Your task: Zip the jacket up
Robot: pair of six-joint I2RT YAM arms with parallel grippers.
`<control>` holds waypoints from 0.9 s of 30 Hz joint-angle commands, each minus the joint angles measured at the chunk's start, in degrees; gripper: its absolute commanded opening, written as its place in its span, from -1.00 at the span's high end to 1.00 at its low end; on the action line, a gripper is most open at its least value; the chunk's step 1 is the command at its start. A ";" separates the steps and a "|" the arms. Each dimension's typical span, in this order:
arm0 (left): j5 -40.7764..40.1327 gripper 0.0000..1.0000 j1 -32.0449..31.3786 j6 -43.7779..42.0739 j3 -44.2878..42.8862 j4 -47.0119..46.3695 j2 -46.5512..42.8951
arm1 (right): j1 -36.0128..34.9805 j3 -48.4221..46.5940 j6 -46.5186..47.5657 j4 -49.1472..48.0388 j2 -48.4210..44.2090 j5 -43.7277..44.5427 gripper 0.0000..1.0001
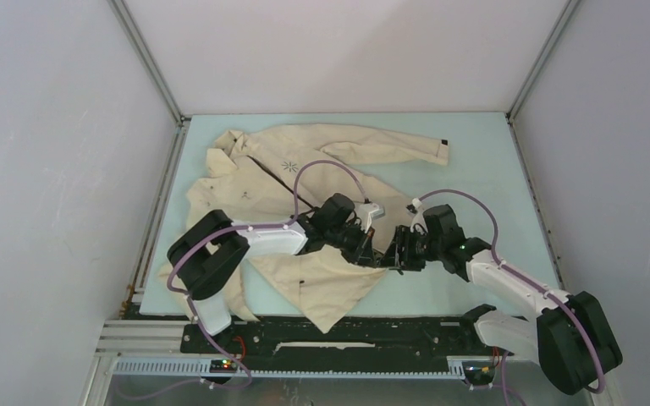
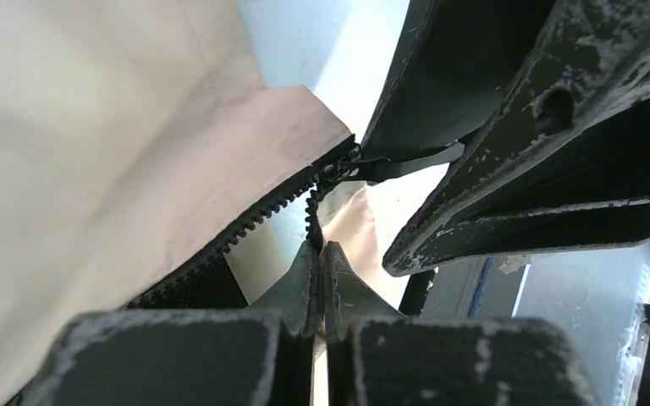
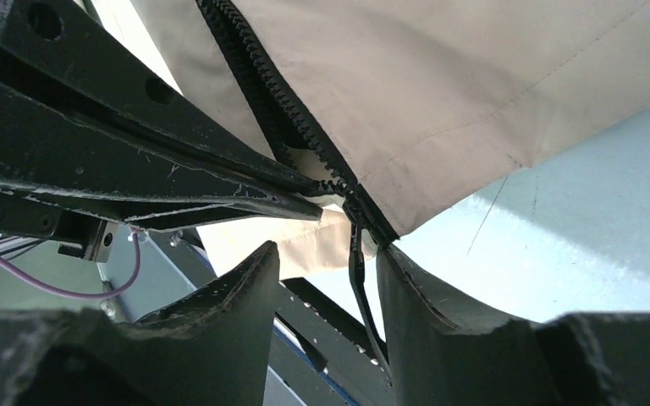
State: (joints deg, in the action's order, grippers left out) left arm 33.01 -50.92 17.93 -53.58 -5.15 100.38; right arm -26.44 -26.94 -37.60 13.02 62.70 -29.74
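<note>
Well, from the top, the jacket [image 1: 322,288] is lying spread out on the pale blue table [image 1: 482,152], more to the left side. 1 sleeve is stretching along the far edge. The 2 arms are reaching in and meeting at the jacket's bottom corner, near the middle of the table. The left gripper [image 1: 371,252] is reaching over the cloth. The right gripper [image 1: 396,255] is facing it, just beside it.

In the left wrist view, the left gripper's fingers [image 2: 300,283] are pressing tight together. They are pinching the bottom end of the zipper [image 2: 262,211]. The dark teeth are running down to the left along the cream cloth. The right gripper's big dark fingers [image 2: 516,169] are filling the right side, very near the zipper's end.

In the right wrist view, the right gripper's 2 fingers [image 3: 237,296] are standing apart. A thin dark zipper tab [image 3: 357,262] is hanging between them, nearer the right-hand one. I cannot tell if it is touching that finger. The left gripper's shut fingers [image 3: 178,182] are poking in from the left and holding the zipper where its 2 rows of teeth are meeting. The jacket is covering the top of this view, with the table showing below it.
</note>
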 commanded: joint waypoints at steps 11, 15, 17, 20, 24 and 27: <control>4.49 1.00 0.09 -1.67 -4.01 1.10 1.49 | 0.88 -0.83 2.85 3.42 -2.41 -0.56 0.06; 4.61 1.00 0.11 -1.59 -4.16 0.98 1.42 | 0.97 -0.83 3.00 5.83 -4.61 -0.92 0.06; 4.74 1.00 0.11 -1.54 -4.11 0.72 1.35 | 1.05 -0.83 2.64 6.21 -5.36 -2.08 0.07; 4.79 1.00 0.06 -1.36 -3.97 0.50 1.17 | 0.99 -1.29 1.16 6.21 -6.64 -3.77 0.13; 5.19 1.00 0.11 -0.94 -3.76 -0.29 1.35 | 0.39 -0.51 -4.38 -3.28 -6.54 -6.47 0.13; 5.96 1.00 0.15 -0.41 -3.58 -1.11 1.74 | 0.18 -0.92 -11.10 -18.23 -1.51 -10.28 0.18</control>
State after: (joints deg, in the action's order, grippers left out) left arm 35.48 -50.74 17.52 -54.04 -3.75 102.00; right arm -25.80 -26.92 -40.10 13.21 57.43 -34.61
